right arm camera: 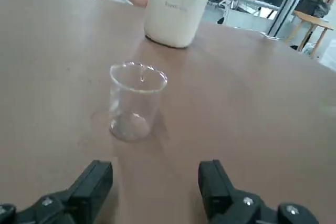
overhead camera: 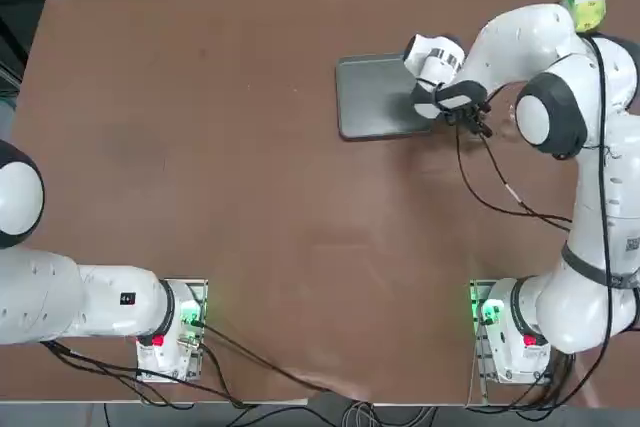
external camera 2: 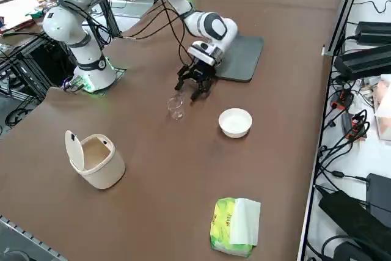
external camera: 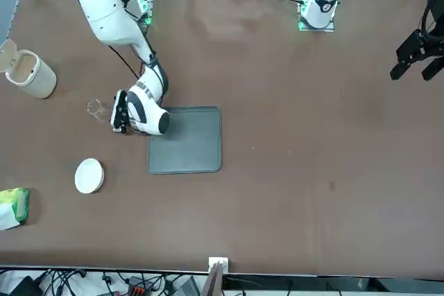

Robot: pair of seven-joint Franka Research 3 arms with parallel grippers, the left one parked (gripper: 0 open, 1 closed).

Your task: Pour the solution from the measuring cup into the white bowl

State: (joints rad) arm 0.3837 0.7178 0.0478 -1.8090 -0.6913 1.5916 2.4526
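One measuring cup (right arm camera: 136,101), one white bowl (external camera 2: 235,122), one open hand (right arm camera: 157,187)

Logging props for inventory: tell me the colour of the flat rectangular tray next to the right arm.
Dark grey flat rectangular tray, plain, no pattern; clearest in the front view.

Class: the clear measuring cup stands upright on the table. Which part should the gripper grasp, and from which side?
Probably the straight wall of the measuring cup, about mid-height, approached level from the side where the open right gripper already faces it. The cup stands upright and clear of the bowl, and a side grasp suits tipping to pour.
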